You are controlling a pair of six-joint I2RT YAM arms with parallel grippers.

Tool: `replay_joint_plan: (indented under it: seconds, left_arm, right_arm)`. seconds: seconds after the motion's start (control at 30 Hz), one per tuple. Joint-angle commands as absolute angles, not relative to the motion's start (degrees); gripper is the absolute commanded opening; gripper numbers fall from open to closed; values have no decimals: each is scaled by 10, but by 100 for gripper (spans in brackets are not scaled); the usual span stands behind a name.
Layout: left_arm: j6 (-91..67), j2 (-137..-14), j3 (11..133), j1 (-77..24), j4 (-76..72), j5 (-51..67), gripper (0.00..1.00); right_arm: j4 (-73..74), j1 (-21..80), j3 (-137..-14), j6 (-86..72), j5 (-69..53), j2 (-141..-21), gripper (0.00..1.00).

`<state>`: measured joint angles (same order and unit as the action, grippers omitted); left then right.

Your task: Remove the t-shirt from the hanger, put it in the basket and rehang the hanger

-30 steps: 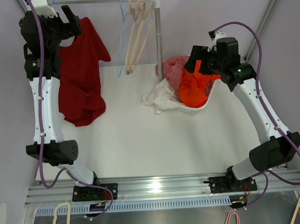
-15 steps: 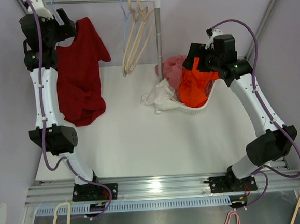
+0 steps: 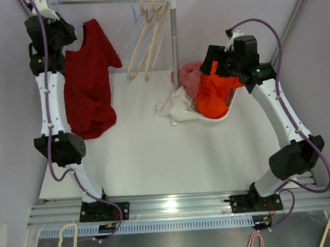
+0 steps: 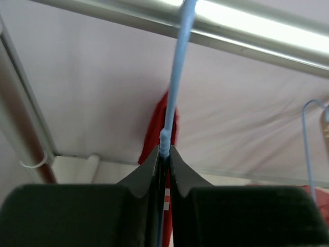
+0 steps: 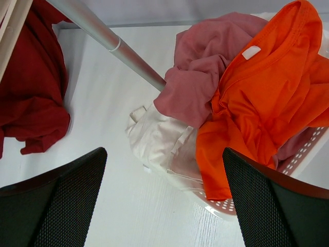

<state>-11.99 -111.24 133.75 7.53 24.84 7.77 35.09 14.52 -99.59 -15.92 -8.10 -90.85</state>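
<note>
At ten o'clock the red t-shirt (image 3: 90, 78) hangs from the blue hanger (image 4: 177, 77), hem on the desk (image 3: 156, 153); left pincer (image 4: 164, 157) clamped on that hanger, right pincer (image 5: 164, 164) at two o'clock spread wide, empty

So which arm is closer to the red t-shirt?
Left. The left gripper is shut on the blue hanger carrying the red t-shirt; the right gripper hovers open over the laundry basket, far off.

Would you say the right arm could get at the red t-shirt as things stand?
Probably not directly: the rack pole and empty hangers stand between the right gripper, over the basket, and the red t-shirt.
</note>
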Motion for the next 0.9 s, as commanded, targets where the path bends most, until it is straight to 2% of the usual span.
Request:
replay_joint_plan:
  seconds: [0.0,0.1,0.6,0.8,0.87]
  left_arm:
    - [-142,-1096,1364,80,206,92,10]
    - [-153,-1093,1363,77,183,115,1]
    - [-120,-1049,1389,32,158,77,1]
    - [-113,-1007,1383,18,201,19,1]
    - [-113,-989,1348,6,205,-14,1]
  right_arm:
    - [350,150,-1021,-152,-84,-913,99]
    - [353,153,-1022,-150,-82,-913,99]
    - [359,167,-1023,-145,-75,-915,99]
    - [359,173,-1018,-146,-73,-909,100]
    - [356,181,-1016,-147,-72,-905,99]
